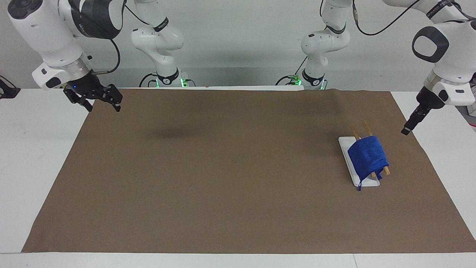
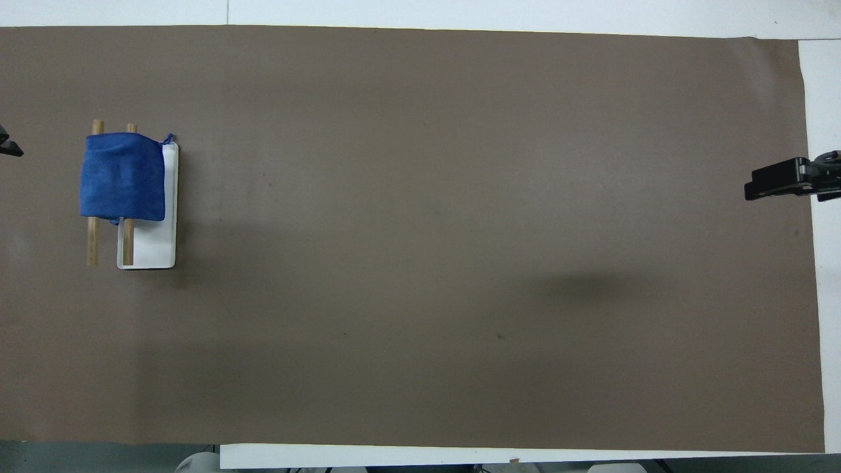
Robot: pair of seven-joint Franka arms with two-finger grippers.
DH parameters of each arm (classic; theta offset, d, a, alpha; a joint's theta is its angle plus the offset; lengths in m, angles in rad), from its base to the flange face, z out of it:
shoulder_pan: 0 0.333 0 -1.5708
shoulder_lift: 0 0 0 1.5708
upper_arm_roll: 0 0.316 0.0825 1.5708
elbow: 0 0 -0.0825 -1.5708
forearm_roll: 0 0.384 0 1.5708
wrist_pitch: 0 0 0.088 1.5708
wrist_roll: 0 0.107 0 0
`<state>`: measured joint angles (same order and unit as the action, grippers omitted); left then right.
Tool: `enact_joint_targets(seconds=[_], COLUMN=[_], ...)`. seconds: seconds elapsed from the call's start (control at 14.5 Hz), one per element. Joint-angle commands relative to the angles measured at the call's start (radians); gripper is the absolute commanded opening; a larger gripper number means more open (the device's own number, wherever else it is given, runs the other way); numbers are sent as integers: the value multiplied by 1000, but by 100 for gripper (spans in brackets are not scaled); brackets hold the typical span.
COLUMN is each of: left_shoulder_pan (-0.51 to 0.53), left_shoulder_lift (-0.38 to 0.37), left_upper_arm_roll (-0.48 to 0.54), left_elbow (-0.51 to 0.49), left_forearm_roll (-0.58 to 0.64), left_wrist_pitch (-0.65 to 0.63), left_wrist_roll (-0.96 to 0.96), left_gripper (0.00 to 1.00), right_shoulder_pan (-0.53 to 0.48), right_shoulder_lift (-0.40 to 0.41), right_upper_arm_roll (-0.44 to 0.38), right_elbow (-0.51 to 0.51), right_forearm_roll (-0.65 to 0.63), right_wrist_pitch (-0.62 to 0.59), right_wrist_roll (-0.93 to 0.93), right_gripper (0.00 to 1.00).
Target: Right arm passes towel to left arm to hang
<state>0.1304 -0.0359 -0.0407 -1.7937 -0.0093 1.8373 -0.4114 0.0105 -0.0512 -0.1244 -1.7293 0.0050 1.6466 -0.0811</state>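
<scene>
The blue towel (image 1: 368, 156) hangs draped over the two wooden rods (image 1: 366, 128) of a small rack with a white base (image 1: 346, 148), at the left arm's end of the table. Its loop tail hangs off one corner. It also shows in the overhead view (image 2: 123, 176). My left gripper (image 1: 406, 131) is in the air over the mat's edge, beside the rack and apart from the towel, holding nothing; only its tip (image 2: 10, 148) shows in the overhead view. My right gripper (image 1: 105, 108) waits open and empty over the mat's corner at the right arm's end (image 2: 752, 190).
A brown mat (image 1: 223, 167) covers most of the white table (image 1: 33, 149). The rack's white base (image 2: 154, 246) and rods (image 2: 92, 243) stick out from under the towel on the side nearer the robots.
</scene>
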Motion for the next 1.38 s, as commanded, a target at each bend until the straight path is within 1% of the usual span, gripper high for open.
enact_joint_targets(seconds=[0.0,0.07,0.14,0.28,0.41,0.48,0.69,0.9,1.1,1.17,1.31], left_shoulder_pan=[-84,-131,-155,-185,-205,-207,-187,-166,-169,-169,-169], left_shoulder_lift=[1,-4,-2,13,43,45,27,-33,-33,-32,-32], left_upper_arm_roll=[1,1,1,1,1,1,4,1,2,2,2], left_elbow=[100,135,172,255,298,304,280,215,218,215,208], left_forearm_roll=[18,17,17,17,17,17,8,-9,-44,-58,-60], left_wrist_pitch=[-195,-276,-349,-446,-475,-486,-481,-458,-441,-414,-398], left_wrist_roll=[86,158,221,253,255,255,314,324,322,322,322], left_gripper=[100,100,100,100,100,100,100,100,100,100,100], right_shoulder_pan=[-3,-4,-4,-3,-1,-3,-3,-3,-3,-3,-3], right_shoulder_lift=[-13,-13,-13,-13,-13,-13,-13,-13,-13,-13,-13], right_upper_arm_roll=[2,2,2,2,2,2,2,2,2,2,2], right_elbow=[-6,-7,-7,-7,-7,-7,-7,-7,-7,-7,-7], right_forearm_roll=[-8,-7,-7,-7,-7,-7,-7,-7,-7,-7,-7], right_wrist_pitch=[-11,-11,-11,-11,-11,-11,-11,-11,-11,-11,-11], right_wrist_roll=[-3,-3,-3,-3,-3,-3,-3,-3,-3,-3,-3], right_gripper=[100,100,100,100,100,100,100,100,100,100,100])
